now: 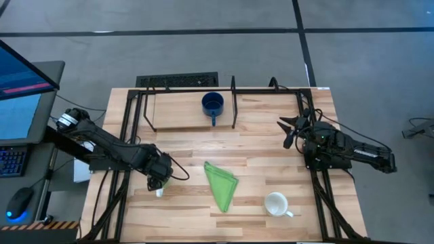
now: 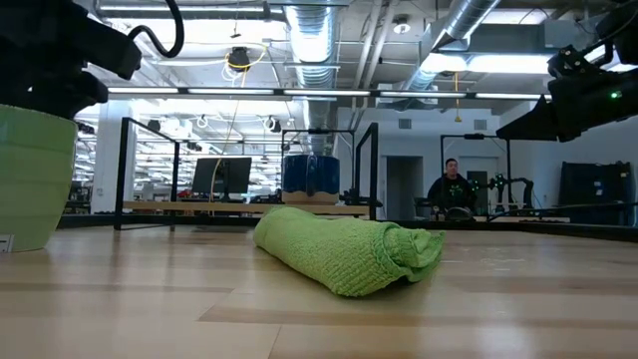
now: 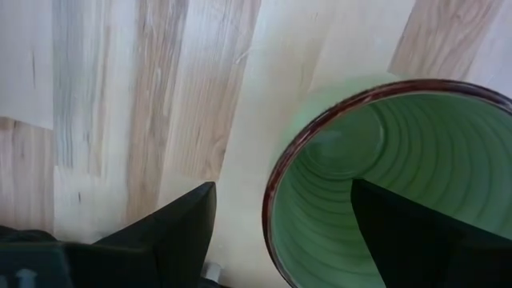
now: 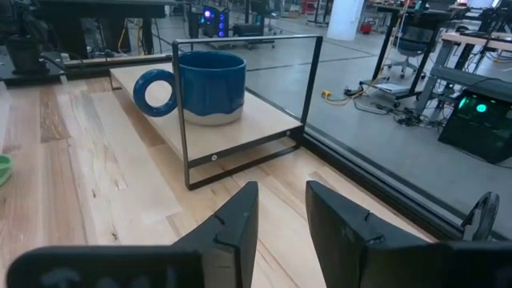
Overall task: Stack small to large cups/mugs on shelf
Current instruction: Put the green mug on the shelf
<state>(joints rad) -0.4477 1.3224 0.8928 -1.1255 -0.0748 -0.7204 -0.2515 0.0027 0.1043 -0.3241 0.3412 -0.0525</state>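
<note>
The light green mug [image 3: 376, 184] stands upright on the table near its left near corner, seen large in the low view [image 2: 30, 179]. My left gripper [image 1: 157, 181] hovers over it, open, one finger [image 3: 416, 232] inside the mug and the other [image 3: 176, 232] outside, with a gap to the wall on both sides. The dark blue mug [image 1: 212, 105] sits upright on the shelf's wooden base [image 1: 176, 112], handle toward the near side. The white mug [image 1: 276, 203] stands on the table, near right. My right gripper [image 1: 286, 132] waits open, right of the shelf.
A folded green cloth [image 1: 221, 183] lies between the green and white mugs. The shelf's black rods [image 1: 234, 102] rise around the blue mug [image 4: 210, 86]. A monitor and keyboard sit off the table's left edge. A person [image 2: 451, 184] sits far behind.
</note>
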